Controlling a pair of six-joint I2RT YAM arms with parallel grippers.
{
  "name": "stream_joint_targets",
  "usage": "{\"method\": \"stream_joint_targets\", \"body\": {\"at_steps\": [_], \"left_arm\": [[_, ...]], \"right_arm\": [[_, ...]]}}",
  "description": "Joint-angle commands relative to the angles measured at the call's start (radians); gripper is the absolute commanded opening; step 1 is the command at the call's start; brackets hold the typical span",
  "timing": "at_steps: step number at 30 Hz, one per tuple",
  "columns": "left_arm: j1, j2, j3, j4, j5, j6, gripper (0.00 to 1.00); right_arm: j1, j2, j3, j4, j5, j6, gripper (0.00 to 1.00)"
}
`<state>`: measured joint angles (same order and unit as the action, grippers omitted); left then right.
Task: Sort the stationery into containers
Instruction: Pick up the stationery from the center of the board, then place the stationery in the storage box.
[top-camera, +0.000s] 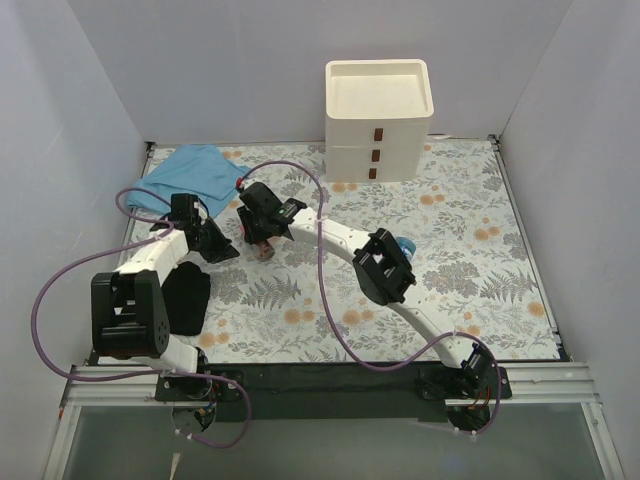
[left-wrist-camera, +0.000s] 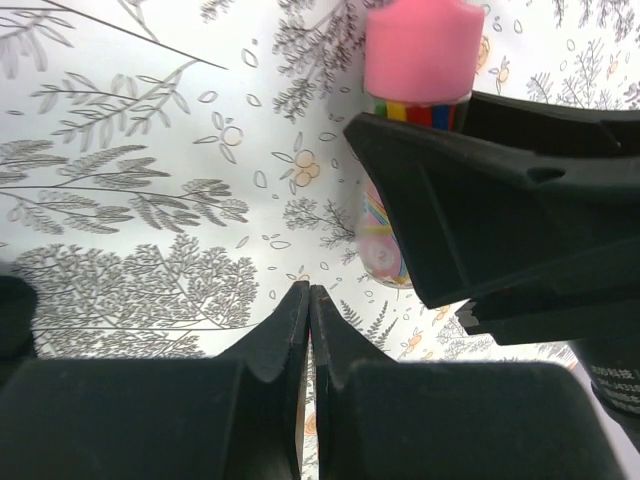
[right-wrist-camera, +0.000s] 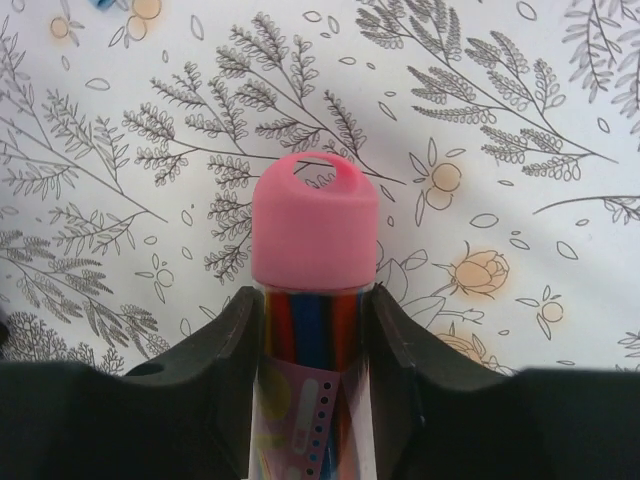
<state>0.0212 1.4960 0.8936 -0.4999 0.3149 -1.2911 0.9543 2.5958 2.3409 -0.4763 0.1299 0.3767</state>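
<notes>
The right pincer (right-wrist-camera: 315, 312) grasps the pink tube (right-wrist-camera: 315, 230), whose lower part is cut off. The left pincer (left-wrist-camera: 308, 300) is clenched. The drawers (top-camera: 378, 135) are closed, their inside hidden.

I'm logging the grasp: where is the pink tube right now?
The pink tube sits between the jaws of the right gripper, left of centre in the top view, beside the left gripper.

1. A light-blue cloth (top-camera: 195, 172) lies rumpled in the far left corner of the tabletop (top-camera: 480, 250).
2. The tabletop has a cover printed with grey ferns and orange flowers.
3. White walls (top-camera: 250, 60) stand along its far, left and right edges.
4. A soft-looking black shape (top-camera: 187, 300) lies by the left edge, toward the near corner; what it is cannot be told.
</notes>
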Motion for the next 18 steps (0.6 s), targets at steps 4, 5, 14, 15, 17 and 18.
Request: {"method": "stream_joint_targets", "body": {"at_steps": [4, 5, 14, 15, 17, 18], "left_arm": [[0.026, -0.079, 0.021, -0.026, 0.019, 0.003, 0.00], [0.028, -0.086, 0.031, -0.023, 0.019, 0.006, 0.00], [0.028, -0.054, 0.087, 0.056, 0.049, 0.023, 0.00], [0.028, -0.043, 0.094, 0.061, 0.052, 0.023, 0.00], [0.029, -0.008, 0.125, 0.070, 0.058, 0.026, 0.00], [0.028, 0.003, 0.136, 0.075, 0.061, 0.033, 0.00]], "right_arm": [[-0.064, -0.094, -0.015, 0.030, -0.035, -0.182, 0.01], [-0.080, -0.123, -0.034, 0.034, -0.044, -0.200, 0.01], [-0.302, -0.580, -0.328, 0.309, -0.180, -0.350, 0.01], [-0.331, -0.621, -0.324, 0.329, -0.191, -0.360, 0.01], [-0.354, -0.657, -0.304, 0.376, -0.207, -0.372, 0.01], [-0.374, -0.693, -0.302, 0.428, -0.213, -0.401, 0.01]]}}
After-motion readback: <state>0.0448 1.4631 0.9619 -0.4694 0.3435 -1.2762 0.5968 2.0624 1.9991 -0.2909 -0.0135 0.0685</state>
